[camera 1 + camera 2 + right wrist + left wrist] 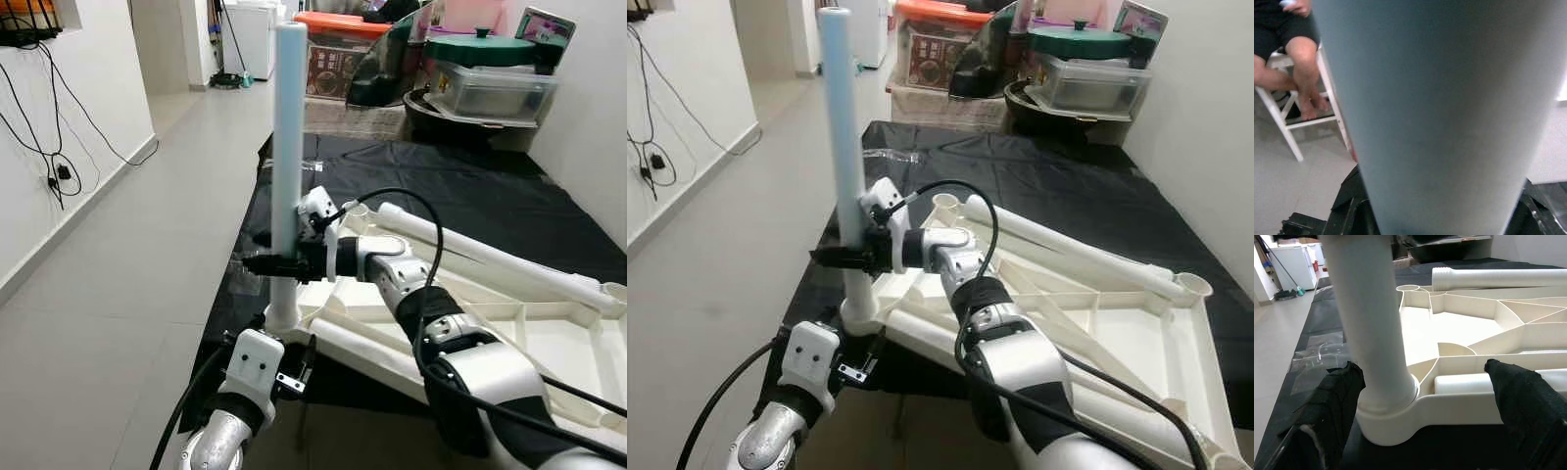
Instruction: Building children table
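A black sheet point(470, 186) covers a work table, and on it lies the upturned white plastic tabletop point(1117, 333), ribbed underside facing up. A loose table leg point(490, 250) rests across the ribs, running from near the far corner socket point(945, 204) toward the robot's right. At the corner nearest the robot's left, another leg point(287, 147), pale blue-white, stands upright in its round corner socket point(1386, 423).

The right hand point(265, 264) reaches across and is clamped on this upright leg low down, just above the socket; its wrist view shows the tube pressed right against the camera. The left hand point(1425, 396) sits low at the same corner with its fingers point(1334, 396) spread wide, one beside the leg's base and the other out along the tabletop's edge, gripping nothing.

The step in hand looks like seating or screwing this leg into its socket. The next move probably calls for turning or pressing the leg down while keeping it vertical, with the left hand steadying the corner so the tabletop does not slide. A person point(1298, 44) sits on a white stool beyond.
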You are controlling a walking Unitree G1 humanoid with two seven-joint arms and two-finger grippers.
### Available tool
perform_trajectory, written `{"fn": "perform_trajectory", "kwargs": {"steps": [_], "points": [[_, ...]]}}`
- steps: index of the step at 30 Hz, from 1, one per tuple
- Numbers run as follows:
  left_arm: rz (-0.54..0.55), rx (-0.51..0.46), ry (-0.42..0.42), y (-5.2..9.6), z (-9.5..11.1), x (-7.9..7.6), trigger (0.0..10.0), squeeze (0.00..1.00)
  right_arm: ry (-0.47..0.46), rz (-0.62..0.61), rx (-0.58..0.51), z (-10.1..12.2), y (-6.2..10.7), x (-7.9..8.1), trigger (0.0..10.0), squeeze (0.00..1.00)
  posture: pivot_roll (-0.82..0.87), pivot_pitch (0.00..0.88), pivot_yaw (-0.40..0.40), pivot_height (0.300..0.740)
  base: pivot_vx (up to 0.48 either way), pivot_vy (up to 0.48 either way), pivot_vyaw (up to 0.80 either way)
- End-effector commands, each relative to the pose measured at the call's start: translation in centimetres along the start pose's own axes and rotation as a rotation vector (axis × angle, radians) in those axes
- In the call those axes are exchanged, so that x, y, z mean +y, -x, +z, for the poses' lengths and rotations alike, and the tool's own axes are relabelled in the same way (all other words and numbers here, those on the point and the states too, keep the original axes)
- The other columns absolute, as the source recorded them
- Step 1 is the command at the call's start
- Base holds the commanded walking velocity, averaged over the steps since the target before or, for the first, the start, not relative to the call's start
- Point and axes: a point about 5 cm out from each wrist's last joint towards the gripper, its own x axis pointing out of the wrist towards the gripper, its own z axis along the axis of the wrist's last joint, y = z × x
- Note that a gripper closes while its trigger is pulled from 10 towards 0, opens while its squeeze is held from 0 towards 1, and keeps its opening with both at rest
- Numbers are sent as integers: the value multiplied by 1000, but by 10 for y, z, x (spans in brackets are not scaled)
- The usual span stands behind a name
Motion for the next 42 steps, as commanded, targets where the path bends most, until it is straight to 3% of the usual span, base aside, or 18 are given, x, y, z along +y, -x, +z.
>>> {"fn": "perform_trajectory", "kwargs": {"steps": [1,5,6,7,10,11,13,15,19,22,23,24,27,28,32,34,35,42], "points": [[-1,5,7,0,0,-3,10000,0,-17,42,42,-7,-6,5,0,0,72,0,-113,740,0,0,0],[0,4,9,0,0,-3,10000,0,-8,-148,20,-12,-6,-2,0,0,70,0,-116,740,0,0,0],[0,4,8,-1,0,-2,10000,0,11,-395,6,-12,-2,-15,0,0,70,0,-114,740,0,0,0],[0,4,8,-1,0,-2,10000,0,11,-395,6,-12,-2,-15,0,0,70,0,-114,740,0,0,0],[0,4,8,-1,0,-1,10000,0,-49,-999,-19,-11,27,-42,0,0,59,0,-102,740,0,0,0],[0,4,8,-1,0,-1,10000,0,-49,-999,-19,-11,27,-42,0,0,59,0,-102,740,0,0,0],[-2,5,8,-1,0,-1,10000,0,-91,-1382,-40,-16,57,-51,0,0,56,0,-103,740,0,0,0],[-3,5,7,-2,0,0,10000,0,-141,-1547,-64,-20,68,-51,0,0,60,0,-101,740,0,0,0],[-2,5,5,-2,0,0,10000,0,-206,-1612,-97,-25,63,-45,0,0,63,0,-103,740,0,0,0],[-1,5,4,-2,0,0,10000,0,-268,-1618,-116,-29,48,-38,0,0,63,0,-103,740,0,0,0],[0,5,3,-1,0,0,10000,0,-278,-1570,-137,-27,30,-32,0,0,65,0,-105,740,0,0,0],[-1,5,3,-1,0,-1,10000,0,-269,-1529,-156,-24,23,-30,10000,0,64,0,-103,740,0,0,0],[-1,5,3,-1,0,-1,10000,0,-249,-1508,-169,-21,15,-28,10000,0,66,0,-109,740,0,0,0],[0,5,4,-1,0,-1,10000,0,-229,-1467,-199,-17,10,-27,10000,1000,65,0,-108,740,0,0,0],[0,5,4,-1,0,-1,10000,0,-216,-1444,-219,-14,7,-25,10000,1000,64,0,-107,740,0,0,0],[-3,6,5,-1,-1,-1,10000,0,-118,-1360,-259,-4,6,-25,10000,976,61,0,-106,740,0,0,0],[-4,6,5,-1,-1,-1,10000,0,-97,-1286,-273,0,7,-27,10000,0,59,0,-102,740,0,0,0],[-4,6,5,-2,-1,-1,10000,0,-27,-995,-195,0,13,-32,10000,0,56,0,-106,740,0,0,0]]}}
